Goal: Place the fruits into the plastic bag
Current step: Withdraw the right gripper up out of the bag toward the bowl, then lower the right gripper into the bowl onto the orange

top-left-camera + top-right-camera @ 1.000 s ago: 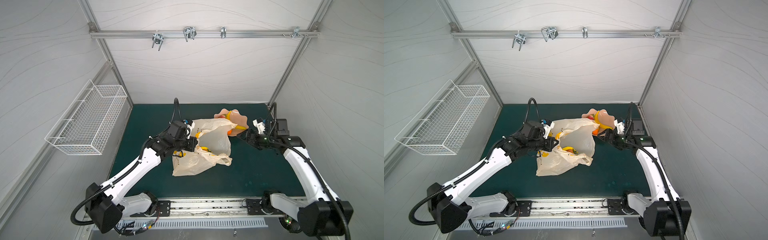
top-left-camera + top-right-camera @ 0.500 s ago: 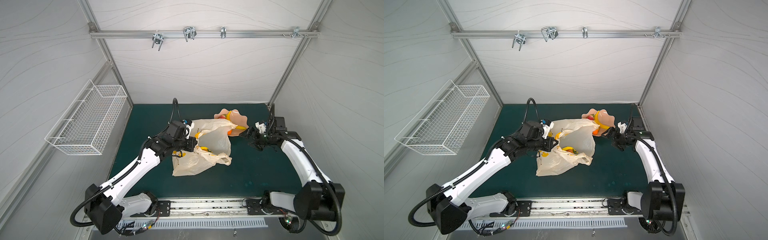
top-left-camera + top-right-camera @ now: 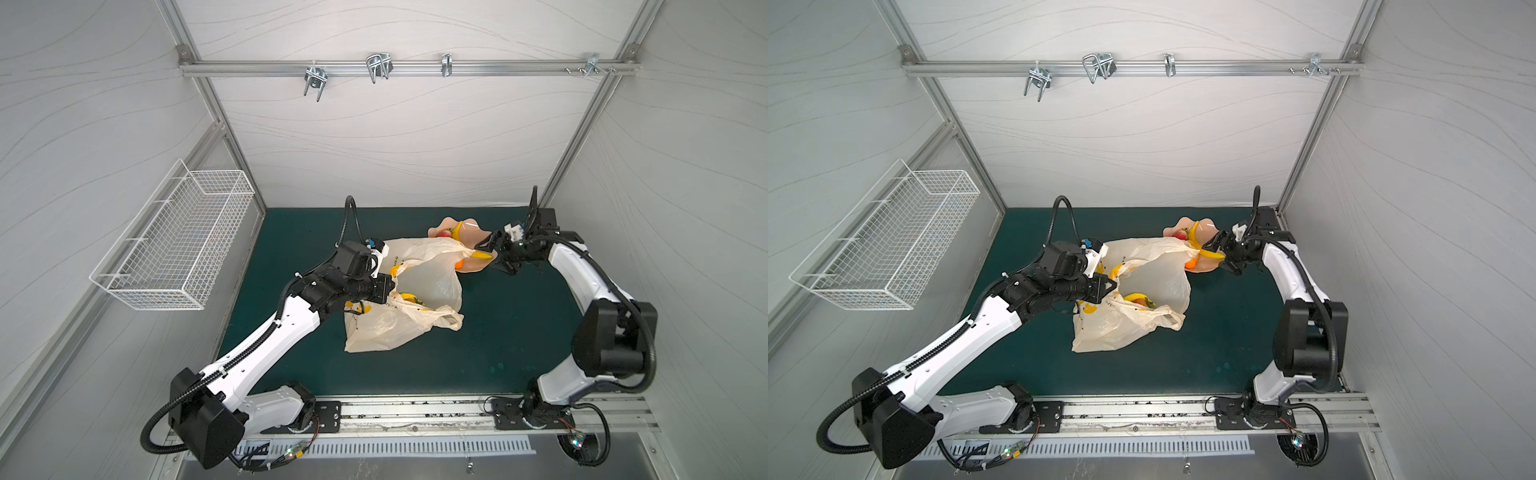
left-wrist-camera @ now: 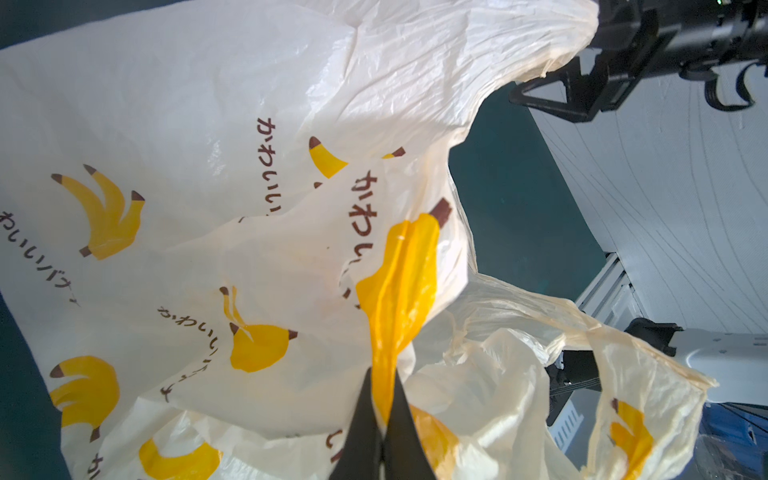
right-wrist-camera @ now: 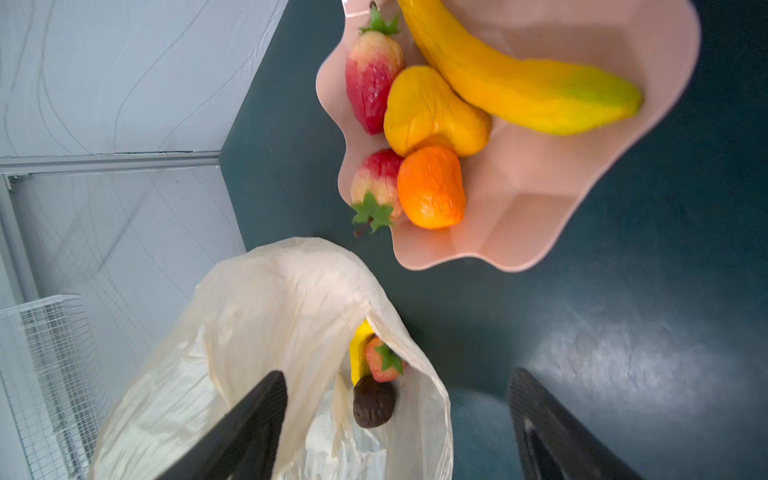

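1. Cream plastic bag lies mid-frame, rim pinched in the closed left gripper, strawberry and dark brown piece inside
2. Right gripper, jaws apart and empty, has edged toward the pink dish; next pick looks due
3. Banana tip reaches the dish rim; bare mat lower right gives room

The plastic bag bears dark lettering reading "かわいいバナナ".

My left gripper is clamped tight, arm stretched forward; my right gripper stands spread wide, elbow raised.
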Motion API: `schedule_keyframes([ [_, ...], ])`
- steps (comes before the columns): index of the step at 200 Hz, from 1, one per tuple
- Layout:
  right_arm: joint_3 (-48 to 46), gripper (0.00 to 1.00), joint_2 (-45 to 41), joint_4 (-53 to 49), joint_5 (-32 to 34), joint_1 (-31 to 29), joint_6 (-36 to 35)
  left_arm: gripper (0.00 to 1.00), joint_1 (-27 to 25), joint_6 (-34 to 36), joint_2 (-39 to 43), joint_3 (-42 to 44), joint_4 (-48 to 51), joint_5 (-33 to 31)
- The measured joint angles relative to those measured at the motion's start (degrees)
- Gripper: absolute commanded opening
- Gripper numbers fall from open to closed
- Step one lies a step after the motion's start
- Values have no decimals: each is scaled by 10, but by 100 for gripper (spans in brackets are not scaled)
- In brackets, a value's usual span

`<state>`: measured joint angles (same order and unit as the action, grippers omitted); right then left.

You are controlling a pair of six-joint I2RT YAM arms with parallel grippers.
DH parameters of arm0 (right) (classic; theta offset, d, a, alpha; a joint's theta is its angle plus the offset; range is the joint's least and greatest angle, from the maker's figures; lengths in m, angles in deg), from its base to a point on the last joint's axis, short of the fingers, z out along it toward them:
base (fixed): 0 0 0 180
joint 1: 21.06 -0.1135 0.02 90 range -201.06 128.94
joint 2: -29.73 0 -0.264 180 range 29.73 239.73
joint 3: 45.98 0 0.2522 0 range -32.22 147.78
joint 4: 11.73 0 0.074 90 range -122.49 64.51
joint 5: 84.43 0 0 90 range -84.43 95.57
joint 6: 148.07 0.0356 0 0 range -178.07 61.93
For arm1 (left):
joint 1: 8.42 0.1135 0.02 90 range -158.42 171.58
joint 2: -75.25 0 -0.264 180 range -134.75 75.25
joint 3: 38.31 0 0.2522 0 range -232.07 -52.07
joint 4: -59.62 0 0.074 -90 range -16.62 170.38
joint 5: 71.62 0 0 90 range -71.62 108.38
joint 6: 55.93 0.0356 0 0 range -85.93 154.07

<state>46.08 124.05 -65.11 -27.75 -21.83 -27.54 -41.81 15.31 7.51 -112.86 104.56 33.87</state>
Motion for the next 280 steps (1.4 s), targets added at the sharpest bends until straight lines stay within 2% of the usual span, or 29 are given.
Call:
schedule_keyframes([
  [33,76,80,77,-11,10,-10,-8,0,0,1,0,0,4,0],
  [122,189,74,206,-61,52,-70,-36,0,0,2,2,0,14,0],
  [198,228,68,285,-90,94,-96,-53,0,0,2,2,0,15,0],
  [280,243,51,318,-101,122,-101,-64,0,0,2,2,0,15,0],
])
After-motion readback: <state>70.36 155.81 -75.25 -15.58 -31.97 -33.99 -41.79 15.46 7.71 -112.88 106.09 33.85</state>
